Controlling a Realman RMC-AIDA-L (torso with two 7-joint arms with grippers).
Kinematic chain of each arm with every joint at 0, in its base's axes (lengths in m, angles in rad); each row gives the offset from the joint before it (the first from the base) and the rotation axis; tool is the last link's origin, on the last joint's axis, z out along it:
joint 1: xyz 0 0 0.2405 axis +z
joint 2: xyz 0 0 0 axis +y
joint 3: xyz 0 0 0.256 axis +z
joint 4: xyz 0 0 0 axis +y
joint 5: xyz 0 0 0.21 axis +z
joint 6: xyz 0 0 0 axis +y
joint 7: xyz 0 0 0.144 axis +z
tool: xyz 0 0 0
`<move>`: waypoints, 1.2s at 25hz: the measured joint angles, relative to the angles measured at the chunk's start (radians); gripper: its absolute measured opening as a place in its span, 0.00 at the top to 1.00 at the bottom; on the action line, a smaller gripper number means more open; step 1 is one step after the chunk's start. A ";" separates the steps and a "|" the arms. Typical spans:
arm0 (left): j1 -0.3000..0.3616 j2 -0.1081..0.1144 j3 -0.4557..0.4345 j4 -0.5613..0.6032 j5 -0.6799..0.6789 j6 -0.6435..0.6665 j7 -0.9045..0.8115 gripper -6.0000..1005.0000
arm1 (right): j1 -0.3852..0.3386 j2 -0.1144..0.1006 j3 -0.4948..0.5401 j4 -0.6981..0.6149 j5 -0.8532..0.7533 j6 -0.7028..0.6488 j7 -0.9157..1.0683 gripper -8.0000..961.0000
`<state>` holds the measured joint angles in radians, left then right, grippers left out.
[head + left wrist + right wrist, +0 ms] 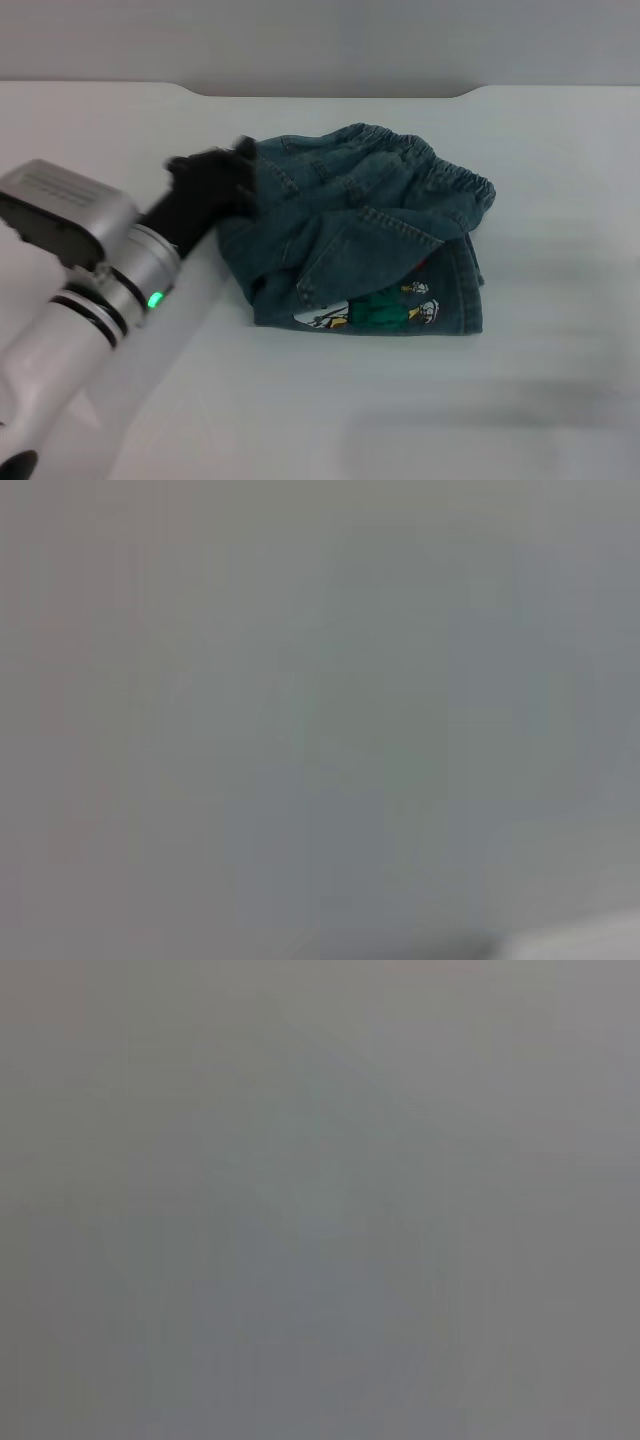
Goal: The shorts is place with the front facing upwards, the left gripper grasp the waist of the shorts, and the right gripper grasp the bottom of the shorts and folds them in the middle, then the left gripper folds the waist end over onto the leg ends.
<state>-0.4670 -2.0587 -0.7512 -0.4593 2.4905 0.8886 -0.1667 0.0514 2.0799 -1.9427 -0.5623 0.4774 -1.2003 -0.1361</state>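
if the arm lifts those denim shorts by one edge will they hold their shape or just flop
Probably flop. The shorts already lie in soft, rumpled folds on the table, so a lifted edge would likely drape and let the layers slide apart. The gathered waistband looks thick, so it may sag. The left gripper is above their edge; pushing there would likely bunch the cloth rather than slide it.

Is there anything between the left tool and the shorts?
No. In the head view the left tool is above the left edge of the shorts, with only air between them.
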 joint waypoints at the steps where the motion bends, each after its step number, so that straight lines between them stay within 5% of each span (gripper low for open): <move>1: 0.009 -0.001 -0.052 0.011 0.000 0.011 0.030 0.93 | 0.003 0.000 -0.007 0.003 -0.004 -0.009 -0.042 0.97; 4: 0.031 -0.004 -0.156 0.053 0.000 0.096 0.143 0.93 | 0.011 0.002 -0.015 0.022 -0.003 -0.077 -0.080 0.97; 10: 0.055 0.000 -0.231 0.082 -0.006 0.205 0.169 0.92 | 0.011 0.009 -0.028 0.052 0.045 -0.202 -0.077 0.97; 17: 0.054 -0.003 -0.267 0.136 -0.007 0.190 0.181 0.91 | 0.015 0.010 -0.092 0.113 0.323 -0.213 -0.011 0.97; 26: 0.058 -0.003 -0.352 0.147 -0.004 0.103 0.176 0.90 | 0.024 0.003 -0.085 0.208 0.360 -0.229 0.130 0.97; 30: 0.055 -0.006 -0.350 0.148 -0.004 0.100 0.176 0.90 | 0.021 0.005 -0.088 0.220 0.361 -0.264 0.130 0.81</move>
<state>-0.4118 -2.0643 -1.1011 -0.3113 2.4864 0.9890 0.0091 0.0721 2.0851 -2.0311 -0.3427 0.8381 -1.4641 -0.0066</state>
